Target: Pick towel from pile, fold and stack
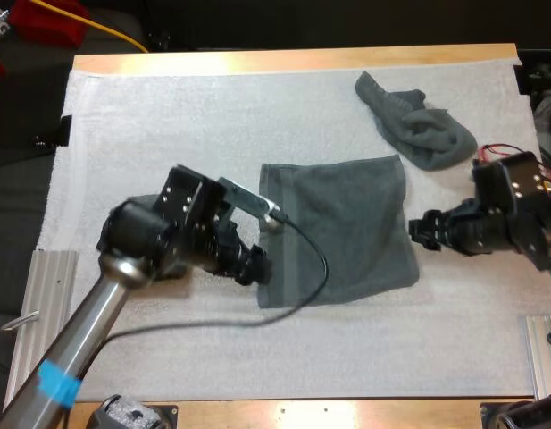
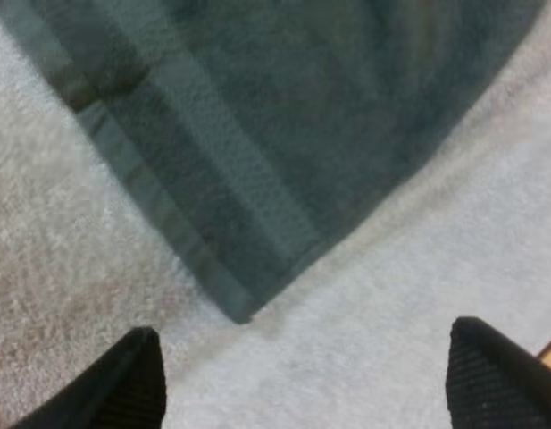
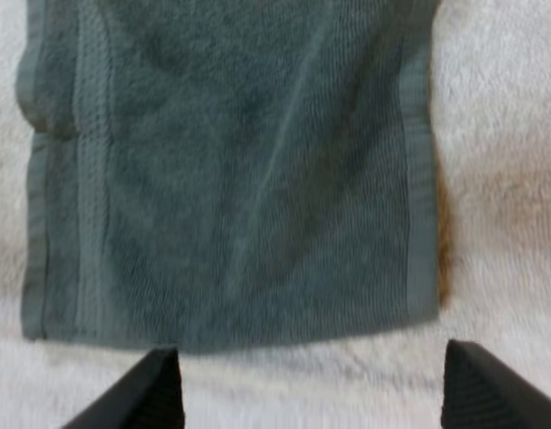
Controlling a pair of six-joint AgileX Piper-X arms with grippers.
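Your spread towel [image 1: 342, 228] lies flat in the middle of the white mat [image 1: 168, 116], roughly square, while the crumpled towel [image 1: 418, 125] sits in a heap close by at the far right. Your left gripper [image 1: 257, 268] hovers at the spread towel's near-left corner, its fingers [image 2: 132, 384] wide apart and clear of the cloth, holding nothing. Your right gripper [image 1: 421, 231] faces the towel's right edge, likewise spread wide and empty, just short of that edge. Expect this terry cloth to be light, soft and limp: it will sag and drape from whatever point you lift, and it will probably drag on the fuzzy mat rather than slide. I'd take it at the corners, pinching across the woven hem band [image 2: 159, 206], where the cloth looks firmer and a single layer is easiest to catch. Get one finger under the edge, or you may pinch the mat's pile too. Lift both corners evenly so the fold lands square.
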